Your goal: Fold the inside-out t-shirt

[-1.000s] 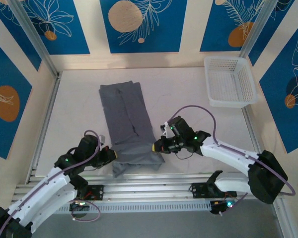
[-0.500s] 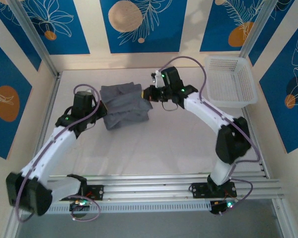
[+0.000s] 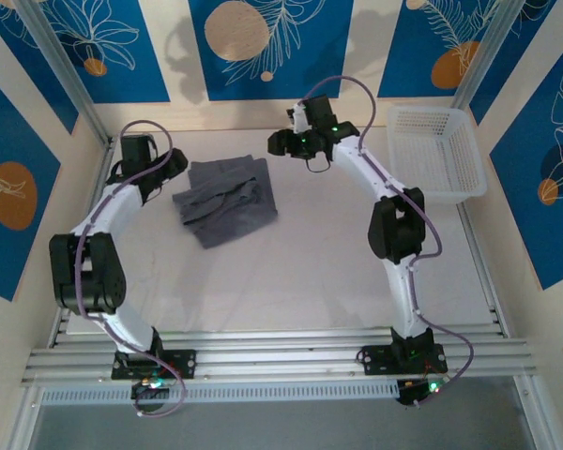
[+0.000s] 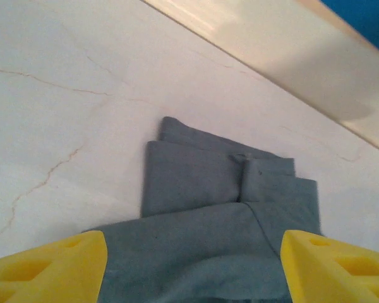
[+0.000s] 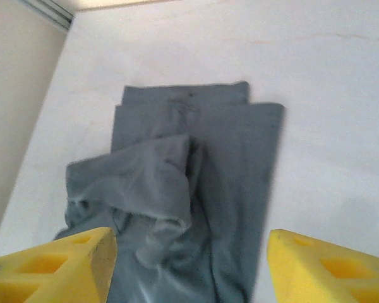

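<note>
The inside-out t-shirt [image 3: 227, 200] lies as a slate-grey folded bundle at the far middle-left of the table, its top layer rumpled and slightly askew. My left gripper [image 3: 175, 167] hovers at the bundle's far left corner, open. In the left wrist view the t-shirt [image 4: 227, 208] lies flat between and beyond the yellow fingers [image 4: 47, 268] of the left gripper [image 4: 192, 274]. My right gripper [image 3: 275, 143] is open just past the bundle's far right corner. The right wrist view has the creased t-shirt [image 5: 196, 183] under the right gripper [image 5: 189, 271], touching neither yellow pad [image 5: 331, 265].
A white plastic basket [image 3: 434, 155] stands at the far right of the table. The back wall runs close behind both grippers, and a metal rail [image 3: 84, 225] lines the left edge. The white tabletop [image 3: 291, 281] stretches toward the arm bases.
Both grippers carried the shirt's near end to the far end, halving the long strip. They have since let go, opened, and pulled back toward the far wall.
</note>
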Motion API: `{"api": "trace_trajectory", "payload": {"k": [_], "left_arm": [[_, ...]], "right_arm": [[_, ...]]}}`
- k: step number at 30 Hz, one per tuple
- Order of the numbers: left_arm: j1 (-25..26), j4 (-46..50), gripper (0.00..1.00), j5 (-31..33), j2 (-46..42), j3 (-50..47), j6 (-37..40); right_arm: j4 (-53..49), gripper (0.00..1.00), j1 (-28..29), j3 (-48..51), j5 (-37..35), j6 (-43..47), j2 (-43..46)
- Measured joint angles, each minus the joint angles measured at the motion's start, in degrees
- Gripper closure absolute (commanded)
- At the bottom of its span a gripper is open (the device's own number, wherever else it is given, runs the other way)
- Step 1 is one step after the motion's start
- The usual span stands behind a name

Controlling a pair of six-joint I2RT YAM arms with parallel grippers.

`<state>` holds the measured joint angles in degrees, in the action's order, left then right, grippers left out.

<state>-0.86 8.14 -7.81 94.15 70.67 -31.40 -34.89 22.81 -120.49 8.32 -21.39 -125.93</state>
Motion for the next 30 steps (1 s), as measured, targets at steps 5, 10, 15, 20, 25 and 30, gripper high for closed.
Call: {"api": "trace_trajectory", "payload": {"k": [5,10,15,20,25,30], "left_arm": [[1.6,-1.8,0.27,-4.7,-14.0,-14.0,-3.7],[6.8,-2.1,0.32,-5.7,-22.3,-29.7,-7.3],[9.1,-2.2,0.35,-6.6,-20.3,-37.6,-8.9],[9.1,-7.7,0.58,-9.2,-10.6,-35.2,-9.8],[9.1,-12.2,1.00,-12.3,-2.8,-32.9,-10.5],[9.7,-13.6,1.00,-14.8,-9.3,-40.1,-10.6]], "right_arm": [[3.1,0.36,0.0,25.1,2.8,2.2,15.4],[9.7,0.36,2.2,37.6,4.2,0.3,16.1],[12.7,0.45,5.0,34.4,5.4,-1.9,5.2],[12.9,0.87,7.3,25.3,6.6,-3.6,-3.3],[14.4,1.00,8.2,27.1,6.8,-4.3,-2.3],[16.9,0.99,8.1,42.5,7.8,-4.4,6.8]]}}
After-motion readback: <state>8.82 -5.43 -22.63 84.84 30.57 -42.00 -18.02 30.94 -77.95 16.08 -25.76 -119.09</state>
